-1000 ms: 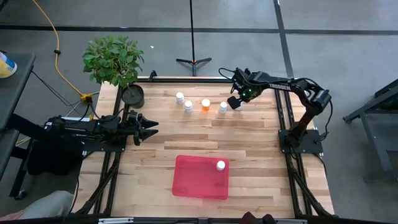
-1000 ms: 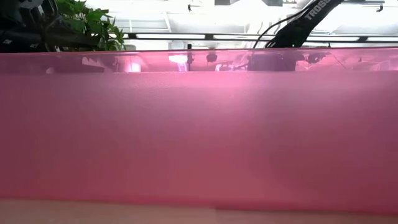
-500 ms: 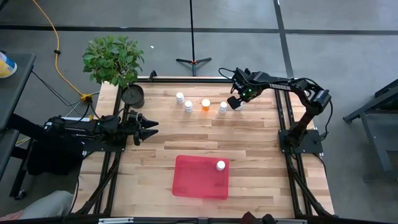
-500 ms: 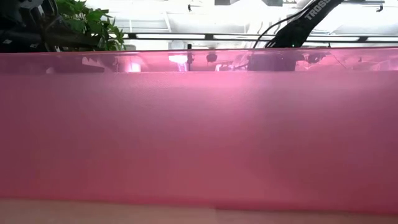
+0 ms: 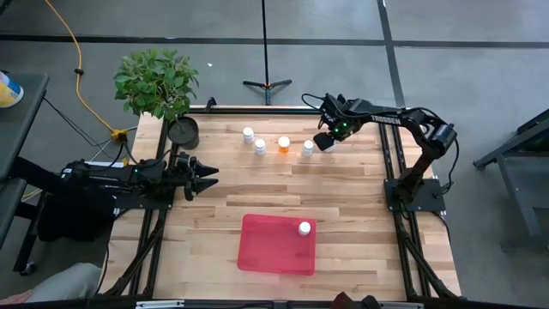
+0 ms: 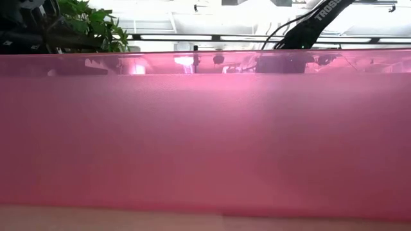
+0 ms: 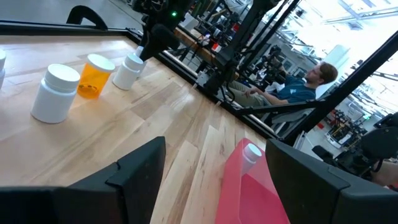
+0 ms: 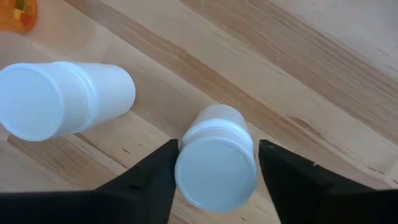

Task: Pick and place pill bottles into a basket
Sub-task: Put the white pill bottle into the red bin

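Right gripper (image 8: 214, 165) is sitting down over a white bottle (image 8: 215, 155), fingers either side of the cap and closing in, can't tell if they're gripping yet. It's lining up a grab from the back row. Left gripper (image 5: 204, 176) is waiting open. Basket (image 5: 266, 249) is already holding one bottle (image 5: 304, 228) on the wood table (image 5: 343, 197), plant (image 5: 156, 79) at the corner.

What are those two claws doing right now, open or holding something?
Left gripper: open, holding nothing, waiting at the table's left edge.
Right gripper: fingers on either side of a white pill bottle at the far side; whether it grips yet cannot be told.
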Controlling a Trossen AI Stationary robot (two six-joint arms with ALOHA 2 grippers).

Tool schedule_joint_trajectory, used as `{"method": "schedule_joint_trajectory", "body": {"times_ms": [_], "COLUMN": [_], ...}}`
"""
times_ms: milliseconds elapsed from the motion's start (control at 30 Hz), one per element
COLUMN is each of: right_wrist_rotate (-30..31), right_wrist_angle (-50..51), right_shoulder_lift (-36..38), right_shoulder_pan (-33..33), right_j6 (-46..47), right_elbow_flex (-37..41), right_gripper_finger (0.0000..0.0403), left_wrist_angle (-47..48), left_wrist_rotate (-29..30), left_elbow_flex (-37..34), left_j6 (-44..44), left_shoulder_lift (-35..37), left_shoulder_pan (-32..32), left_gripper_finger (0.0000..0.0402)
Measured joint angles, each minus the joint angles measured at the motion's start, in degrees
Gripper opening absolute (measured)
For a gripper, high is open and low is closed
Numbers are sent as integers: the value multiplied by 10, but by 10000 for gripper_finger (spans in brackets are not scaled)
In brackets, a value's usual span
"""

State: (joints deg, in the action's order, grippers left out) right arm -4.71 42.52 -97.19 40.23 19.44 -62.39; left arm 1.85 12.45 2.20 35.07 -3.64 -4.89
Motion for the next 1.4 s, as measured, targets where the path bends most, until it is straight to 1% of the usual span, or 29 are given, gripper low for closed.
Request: {"method": "schedule_joint_trajectory", "body": {"times_ms": [133, 200, 467, 600, 800, 967, 1100, 1200, 1400], "right_wrist_rotate": [3, 3, 1, 1, -2, 17, 29, 30, 61], "right_wrist_angle": [0, -2, -2, 0, 40, 88, 139, 185, 272], "right_shoulder_lift": [2, 3, 2, 2, -1, -1, 0, 0, 0], "right_shoulder_pan": [0, 1, 0, 0, -2, -2, -2, -5, -32], "right_j6": [0, 0, 3, 12, 14, 13, 11, 9, -2], "right_elbow_flex": [-1, -1, -1, -1, -21, -60, -106, -147, -250], "right_gripper_finger": [161, 150, 157, 149, 149, 149, 149, 149, 149], "left_wrist_angle": [0, 0, 0, 0, 0, 0, 0, 0, 0], "left_wrist_rotate": [0, 0, 0, 0, 0, 0, 0, 0, 0], "left_elbow_flex": [0, 0, 0, 0, 0, 0, 0, 0, 0], "left_j6": [0, 0, 0, 0, 0, 0, 0, 0, 0], "left_shoulder_lift": [0, 0, 0, 0, 0, 0, 0, 0, 0], "left_shoulder_pan": [0, 0, 0, 0, 0, 0, 0, 0, 0], "left_gripper_finger": [310, 310, 310, 310, 310, 310, 310, 310, 310]}}
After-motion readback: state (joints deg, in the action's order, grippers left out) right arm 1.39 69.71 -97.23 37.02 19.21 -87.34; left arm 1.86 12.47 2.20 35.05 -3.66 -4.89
